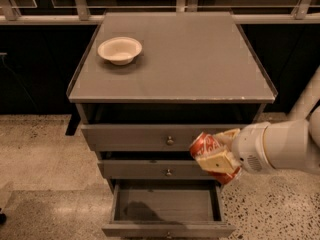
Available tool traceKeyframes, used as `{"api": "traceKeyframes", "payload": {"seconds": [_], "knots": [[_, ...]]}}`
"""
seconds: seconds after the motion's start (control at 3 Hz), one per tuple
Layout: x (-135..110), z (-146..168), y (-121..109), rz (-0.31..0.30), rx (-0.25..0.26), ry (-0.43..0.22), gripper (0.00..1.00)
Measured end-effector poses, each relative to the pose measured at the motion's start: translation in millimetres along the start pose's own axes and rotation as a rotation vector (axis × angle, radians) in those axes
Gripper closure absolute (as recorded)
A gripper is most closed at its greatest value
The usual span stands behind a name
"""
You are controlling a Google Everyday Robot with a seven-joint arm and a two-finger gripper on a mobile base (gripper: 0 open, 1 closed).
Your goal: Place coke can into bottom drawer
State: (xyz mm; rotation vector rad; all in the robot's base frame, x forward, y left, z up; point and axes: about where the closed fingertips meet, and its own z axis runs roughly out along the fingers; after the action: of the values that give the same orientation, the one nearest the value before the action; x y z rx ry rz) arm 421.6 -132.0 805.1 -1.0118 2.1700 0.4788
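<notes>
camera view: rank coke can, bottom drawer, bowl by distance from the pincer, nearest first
The pincer is at the right, in front of the two upper drawers.
1. coke can: clamped in the pincer itself.
2. bottom drawer: pulled open, just below and to the left.
3. bowl: up on the cabinet top, at its left side, farthest.

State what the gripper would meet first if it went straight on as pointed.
The gripper, shut on the coke can, points left in front of the top drawer. The way looks free, unless it brushes that drawer; depth is unclear.
</notes>
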Motion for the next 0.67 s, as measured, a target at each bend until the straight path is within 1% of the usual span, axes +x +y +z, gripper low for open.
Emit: {"api": "traceKeyframes", "payload": {"seconds": [0.33, 0.67], "knots": [[5.6, 3.5, 1.6, 0.008, -0.009, 0.006, 1.00], [12.8, 5.4, -0.8, 0.024, 0.006, 0.000, 1.00]]}}
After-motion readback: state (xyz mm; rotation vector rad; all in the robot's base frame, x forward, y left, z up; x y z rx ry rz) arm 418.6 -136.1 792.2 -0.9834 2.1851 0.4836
